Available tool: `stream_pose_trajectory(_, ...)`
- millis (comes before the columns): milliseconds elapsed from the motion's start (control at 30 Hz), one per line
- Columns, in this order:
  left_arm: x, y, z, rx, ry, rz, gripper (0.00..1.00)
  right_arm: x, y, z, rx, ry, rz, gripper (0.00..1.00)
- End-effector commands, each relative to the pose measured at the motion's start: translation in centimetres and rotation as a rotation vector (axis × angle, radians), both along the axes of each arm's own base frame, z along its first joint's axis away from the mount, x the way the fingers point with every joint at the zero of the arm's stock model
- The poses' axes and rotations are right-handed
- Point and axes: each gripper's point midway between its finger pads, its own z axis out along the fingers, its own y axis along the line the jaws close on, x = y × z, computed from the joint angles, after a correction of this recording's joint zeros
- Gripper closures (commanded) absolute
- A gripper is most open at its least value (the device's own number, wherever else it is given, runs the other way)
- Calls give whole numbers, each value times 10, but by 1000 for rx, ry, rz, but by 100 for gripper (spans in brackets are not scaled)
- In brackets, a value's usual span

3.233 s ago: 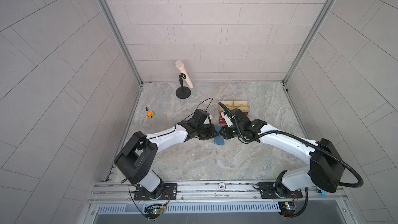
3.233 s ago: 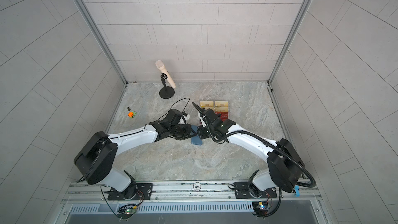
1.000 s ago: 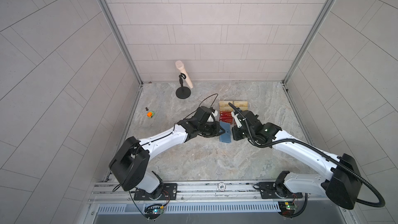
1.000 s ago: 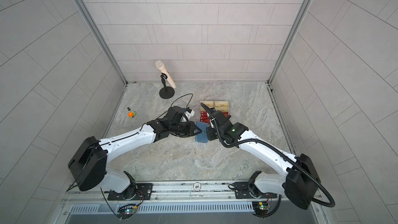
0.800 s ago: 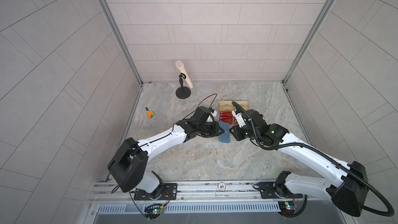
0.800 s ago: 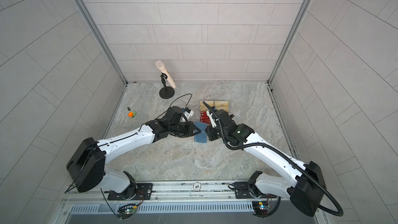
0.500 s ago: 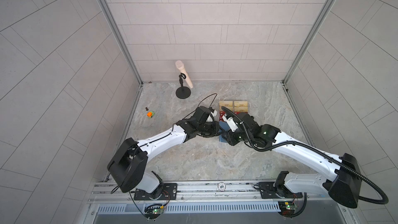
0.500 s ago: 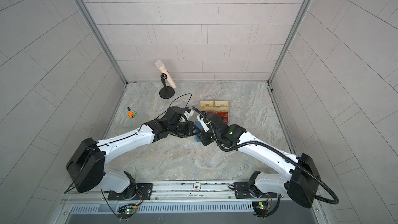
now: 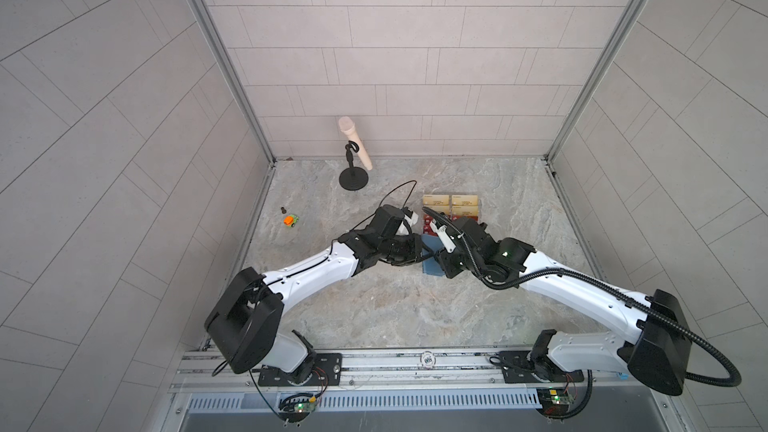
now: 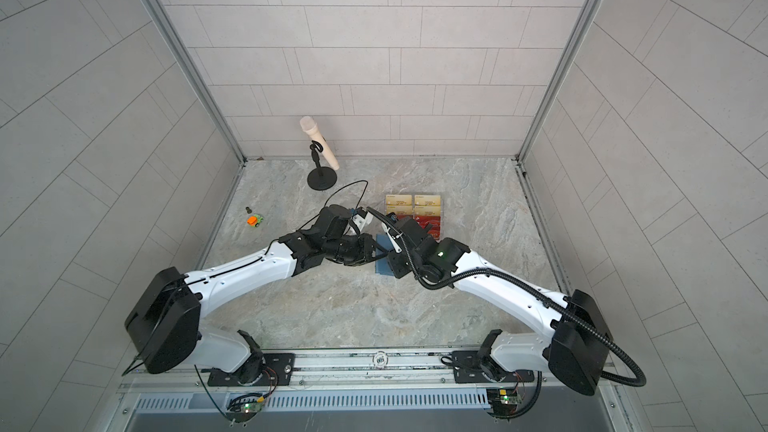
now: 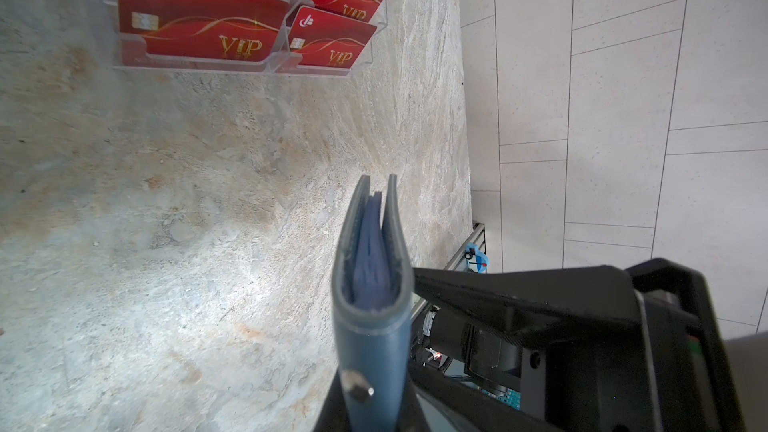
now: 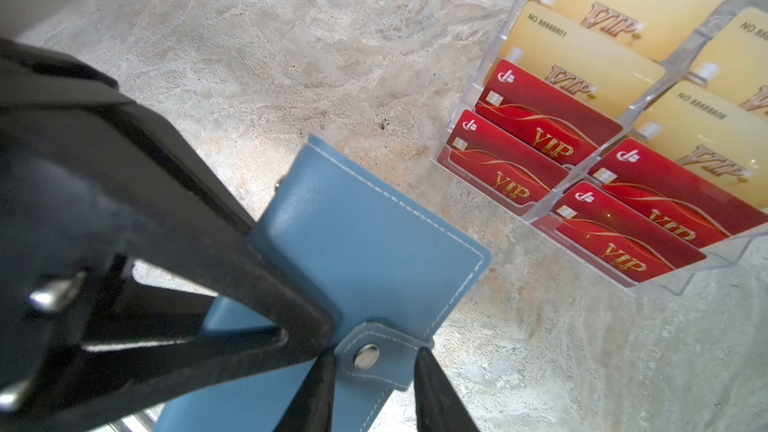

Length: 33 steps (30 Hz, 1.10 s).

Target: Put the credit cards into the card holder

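The slate-blue card holder (image 9: 430, 270) (image 10: 380, 268) stands on edge above the table, folded, its snap tab fastened. My left gripper (image 9: 419, 253) (image 11: 374, 403) is shut on the card holder (image 11: 374, 284) near its spine. My right gripper (image 12: 374, 367) (image 9: 442, 261) is open, one finger on each side of the snap tab (image 12: 376, 357), close to its edges. Several red credit cards (image 12: 528, 135) (image 11: 199, 31) (image 10: 430, 224) sit in the front tiers of a clear stand just beyond the card holder (image 12: 365, 243).
The clear acrylic stand (image 12: 685, 280) also holds pale gold cards (image 12: 582, 56) (image 9: 451, 201) in its back tiers. A microphone on a round black base (image 9: 353, 178) stands at the back. A small orange and green toy (image 9: 291, 221) lies at the left.
My right gripper has come in leftward to the card holder, opened from shut, and now straddles the snap tab. The left gripper has kept hold of the card holder, barely moving.
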Motion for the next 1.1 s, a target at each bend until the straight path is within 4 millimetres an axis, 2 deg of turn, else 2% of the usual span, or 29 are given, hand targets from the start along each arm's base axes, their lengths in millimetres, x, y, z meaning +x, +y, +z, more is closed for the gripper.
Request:
stream_pose_trajectory(0, -18, -15, 50, -163, -59, -106, 100, 8, -6, -7, -68, -27, -18, 68)
stream_pose_trajectory(200, -21, -17, 57, -189, -46, -120, 100, 11, -5, -10, -157, -94, -9, 75)
stream_pose_trajectory(367, -21, -17, 63, -181, -39, -124, 100, 13, -6, -14, -229, -118, -22, 89)
stream_pose_trajectory(500, -21, -15, 56, -147, -18, -113, 100, 15, -14, -10, -238, -139, -64, 100)
stream_pose_trajectory(767, -18, -9, 45, -105, -2, -90, 100, 19, -40, -6, -238, -130, -162, 100)
stream_pose_trajectory(1067, -13, 1, 37, -96, -8, -63, 100, 16, -56, 1, -24, -44, -220, 100)
